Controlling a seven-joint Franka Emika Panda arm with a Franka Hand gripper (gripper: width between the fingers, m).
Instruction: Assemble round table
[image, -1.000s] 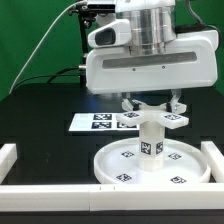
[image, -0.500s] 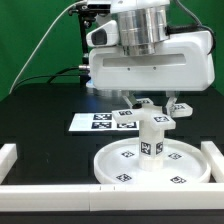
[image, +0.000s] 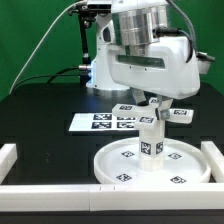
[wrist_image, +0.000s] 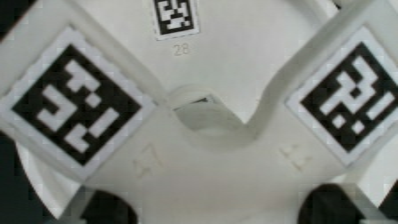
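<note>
The large rimmed round disc (image: 112, 166) lies flat on the black table, tags up. The short thick post (image: 150, 141) stands upright in its centre. The armed foot piece (image: 128, 109) sits on top of the post, arms spread level, and fills the wrist view (wrist_image: 214, 150) with two of its tags showing. My gripper (image: 153, 100) comes straight down over it and is shut on the foot piece's hub. In the wrist view the gripper (wrist_image: 222, 207) shows its dark fingertips (wrist_image: 103, 207) on either side of the white hub.
The marker board (image: 98, 122) lies behind the disc towards the exterior view's left. White rails edge the table at the front (image: 50, 196), the left (image: 8, 155) and the right (image: 215, 152). A green backdrop stands behind.
The wrist and gripper have turned about the vertical axis, and the foot piece's arms have turned with them on top of the post. The disc and post have stayed in place.
</note>
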